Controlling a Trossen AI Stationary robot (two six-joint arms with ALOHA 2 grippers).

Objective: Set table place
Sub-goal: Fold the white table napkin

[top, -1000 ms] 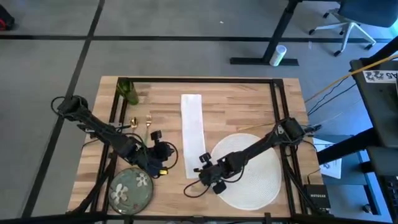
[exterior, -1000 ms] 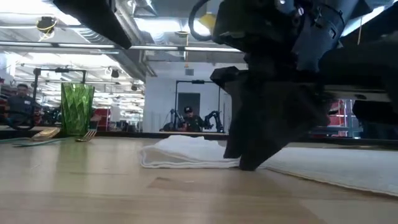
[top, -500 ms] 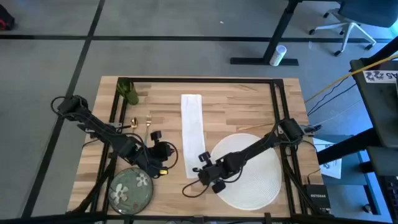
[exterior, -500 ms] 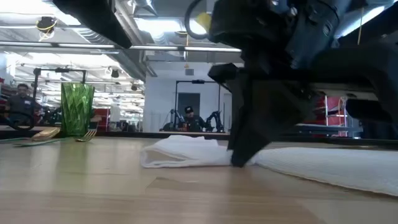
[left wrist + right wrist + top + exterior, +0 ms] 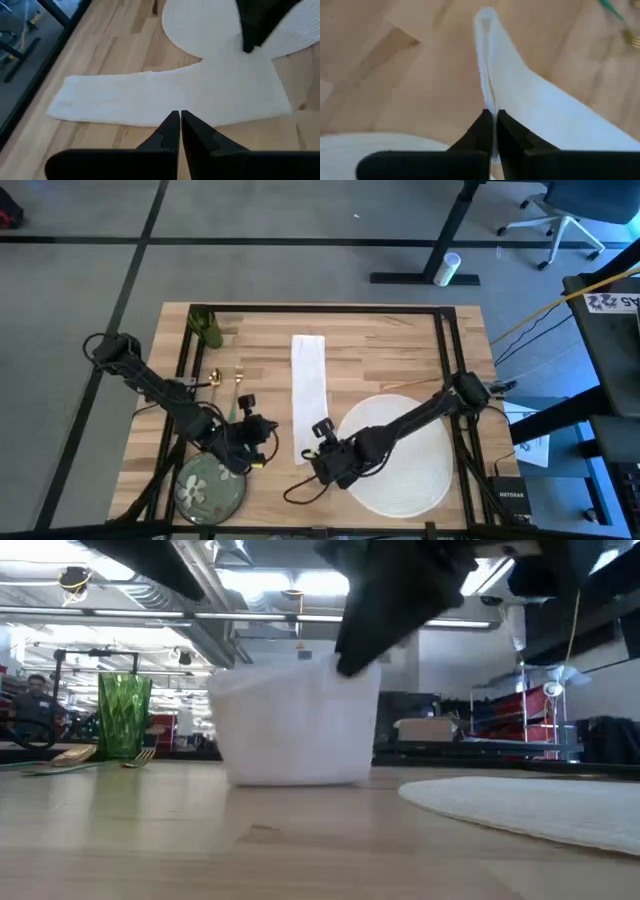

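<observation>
Right hand [image 5: 318, 452] pinched on napkin [image 5: 308, 385] end, lifted off table [image 5: 400, 345]; left hand [image 5: 262, 442] closed, empty; legible writing: "NETGEAR", "A5"

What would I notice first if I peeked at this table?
The right claw pinching the near end of the long white napkin and lifting it off the middle of the wooden table. Next, the big round white placemat beside it, and the green cup at the far left corner.

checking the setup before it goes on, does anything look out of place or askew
Yes. The napkin is not flat: the right claw is shut on its near end, lifting it off the table. The plate sits off the placemat, by the left claw, which is shut and empty.
</observation>
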